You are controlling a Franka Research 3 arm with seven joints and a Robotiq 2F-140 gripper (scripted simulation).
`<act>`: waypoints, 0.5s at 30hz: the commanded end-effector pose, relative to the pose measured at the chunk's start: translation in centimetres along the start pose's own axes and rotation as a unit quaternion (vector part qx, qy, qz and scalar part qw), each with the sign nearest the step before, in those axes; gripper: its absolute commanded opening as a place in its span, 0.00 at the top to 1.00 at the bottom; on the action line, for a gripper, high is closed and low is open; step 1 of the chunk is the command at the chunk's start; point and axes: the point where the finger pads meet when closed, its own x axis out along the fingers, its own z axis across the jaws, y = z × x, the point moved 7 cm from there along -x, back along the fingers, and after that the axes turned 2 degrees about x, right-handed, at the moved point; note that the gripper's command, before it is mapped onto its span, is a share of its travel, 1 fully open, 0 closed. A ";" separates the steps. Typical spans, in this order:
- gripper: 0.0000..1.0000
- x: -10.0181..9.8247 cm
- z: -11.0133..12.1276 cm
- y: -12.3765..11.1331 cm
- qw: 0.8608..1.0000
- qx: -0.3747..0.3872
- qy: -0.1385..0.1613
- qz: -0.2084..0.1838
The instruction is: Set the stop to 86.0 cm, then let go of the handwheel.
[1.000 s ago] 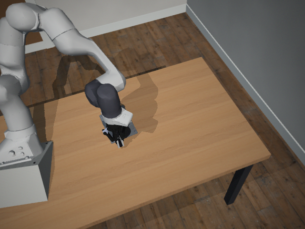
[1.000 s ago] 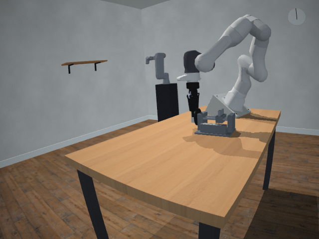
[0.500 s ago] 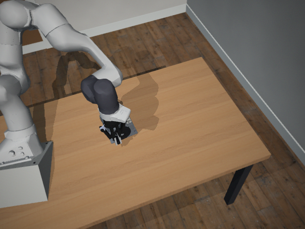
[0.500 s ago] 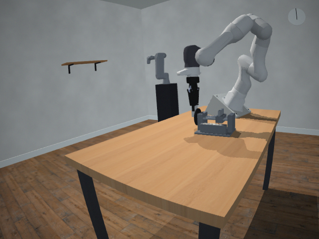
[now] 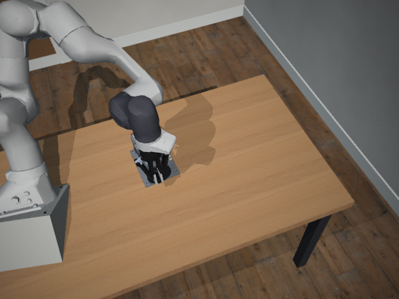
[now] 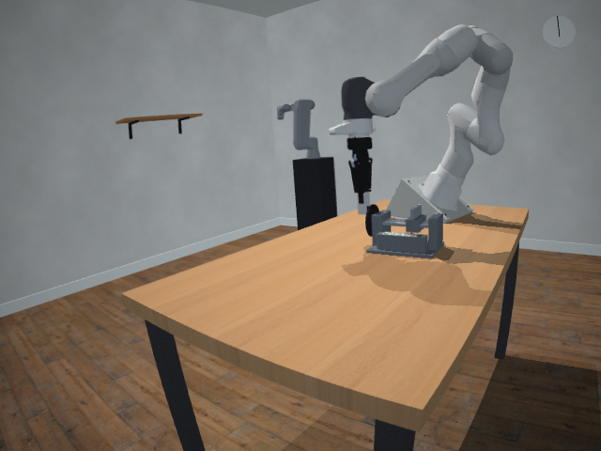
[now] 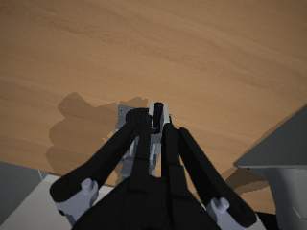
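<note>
1. The handwheel (image 6: 371, 221) is a small dark disc standing upright at one end of a grey fixture (image 6: 405, 241), near the middle of the table (image 6: 300, 310) and close to the arm's base (image 6: 412, 194). It is judged rigid and light; it should turn on its shaft, not lift away, so a firm pinch on a crank knob or the rim is the sensible hold. The exact contact part is too small to tell.
2. The hand (image 6: 362, 208) hangs nearly vertical over the wheel's upper edge, its fingers drawn close together and pinching part of the handwheel; in the wrist view the fingertips meet over a dark piece just above the fixture.
3. The stop (image 6: 416, 216) appears as a grey block riding on a rod between the fixture's two end posts. Its scale reading cannot be made out, so progress toward the set value cannot be judged.
4. The fixture's base plate (image 5: 175, 170) lies flat on the table. No container shows in any view.
5. Well apart stand a second arm on a black pedestal (image 6: 314, 192) and a wall shelf (image 6: 158, 117).
</note>
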 end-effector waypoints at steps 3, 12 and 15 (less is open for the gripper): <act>0.96 -0.2 -1.8 -0.1 1.000 0.004 0.002 0.003; 0.96 0.3 -3.2 -0.2 1.000 0.004 0.002 0.003; 0.96 0.7 -3.8 -0.2 1.000 0.004 0.002 0.003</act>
